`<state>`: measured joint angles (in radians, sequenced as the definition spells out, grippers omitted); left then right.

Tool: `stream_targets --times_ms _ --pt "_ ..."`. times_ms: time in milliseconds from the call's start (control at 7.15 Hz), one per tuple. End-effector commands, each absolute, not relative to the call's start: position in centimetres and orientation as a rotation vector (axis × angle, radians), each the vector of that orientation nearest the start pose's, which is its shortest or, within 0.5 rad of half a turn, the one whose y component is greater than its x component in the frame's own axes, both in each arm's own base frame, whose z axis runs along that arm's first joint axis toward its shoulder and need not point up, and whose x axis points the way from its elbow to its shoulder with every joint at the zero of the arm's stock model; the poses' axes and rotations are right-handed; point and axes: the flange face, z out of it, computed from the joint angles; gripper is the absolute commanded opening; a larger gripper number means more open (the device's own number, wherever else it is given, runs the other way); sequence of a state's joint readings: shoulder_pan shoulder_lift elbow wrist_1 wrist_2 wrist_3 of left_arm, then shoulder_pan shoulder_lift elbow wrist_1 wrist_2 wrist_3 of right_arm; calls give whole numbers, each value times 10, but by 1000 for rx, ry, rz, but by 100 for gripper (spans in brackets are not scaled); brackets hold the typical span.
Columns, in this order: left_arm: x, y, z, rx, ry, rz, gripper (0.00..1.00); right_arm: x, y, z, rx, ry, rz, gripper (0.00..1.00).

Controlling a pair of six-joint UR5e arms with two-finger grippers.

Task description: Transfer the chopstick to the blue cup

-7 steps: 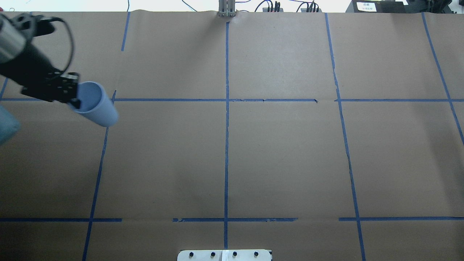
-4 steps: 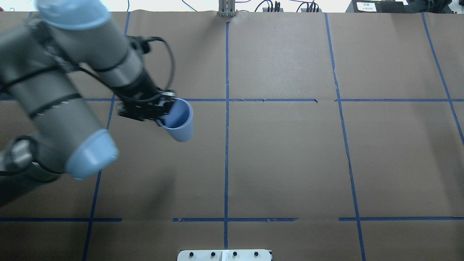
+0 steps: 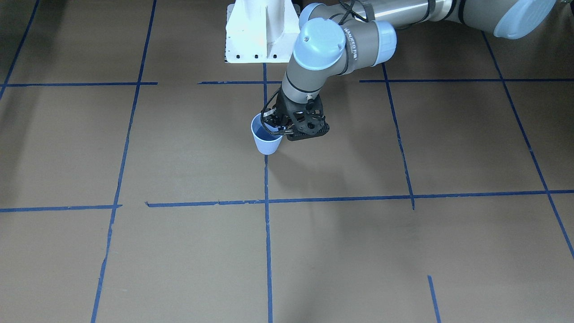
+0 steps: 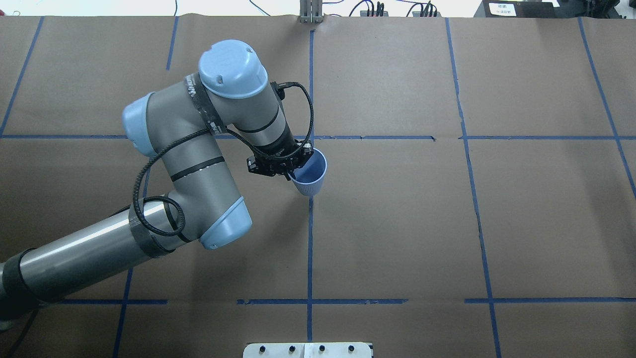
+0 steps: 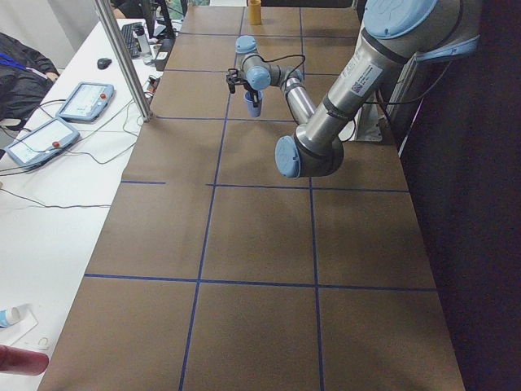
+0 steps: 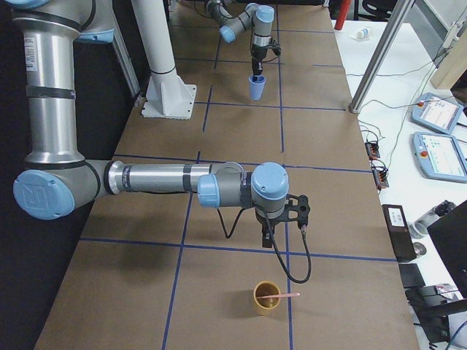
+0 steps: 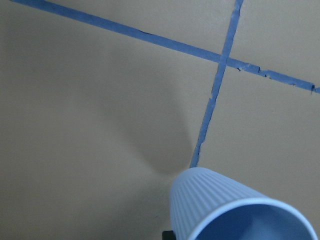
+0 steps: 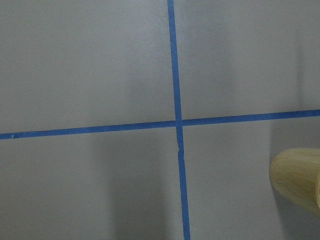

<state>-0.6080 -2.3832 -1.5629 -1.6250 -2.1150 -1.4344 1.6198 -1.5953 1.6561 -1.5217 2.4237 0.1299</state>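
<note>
My left gripper [image 4: 294, 168] is shut on the rim of the blue cup [image 4: 311, 175], with one finger inside it. The ribbed cup [image 3: 267, 138] hangs slightly tilted at the table's middle, its base at or just above the central tape line; it also fills the lower right of the left wrist view [image 7: 225, 205]. The chopstick [image 6: 287, 295] leans out of a tan cup [image 6: 265, 297] at the table's right end, pink end outward. My right gripper [image 6: 267, 239] hovers just behind that cup, and I cannot tell whether it is open or shut.
Brown paper with a blue tape grid [image 4: 310, 248] covers the table. The white robot base plate [image 3: 262, 31] stands at the robot's edge. Beyond the far edge a side bench holds teach pendants [image 6: 438, 138] and cables. The tan cup's wall [image 8: 297, 180] shows in the right wrist view.
My left arm has swept from the table's far left to its middle, carrying the blue cup along. The cup now hangs more upright.
</note>
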Motion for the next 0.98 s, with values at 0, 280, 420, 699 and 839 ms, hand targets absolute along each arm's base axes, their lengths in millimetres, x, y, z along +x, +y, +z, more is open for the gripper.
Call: stream_targets --times_ms 0,280,420,699,839 --pt "546 -467 155 -167 958 -192 6 82 -484 617 69 -856 121 100" --pt "546 -466 159 -165 956 -188 99 82 -484 618 67 -857 122 100" --pt "544 -466 156 -160 962 -185 100 82 -483 619 66 -859 122 100" --pt "520 -476 144 -144 987 -201 100 82 -482 620 62 -859 123 100" --pt "489 -484 138 -155 985 -227 100 83 -480 623 59 -859 128 100"
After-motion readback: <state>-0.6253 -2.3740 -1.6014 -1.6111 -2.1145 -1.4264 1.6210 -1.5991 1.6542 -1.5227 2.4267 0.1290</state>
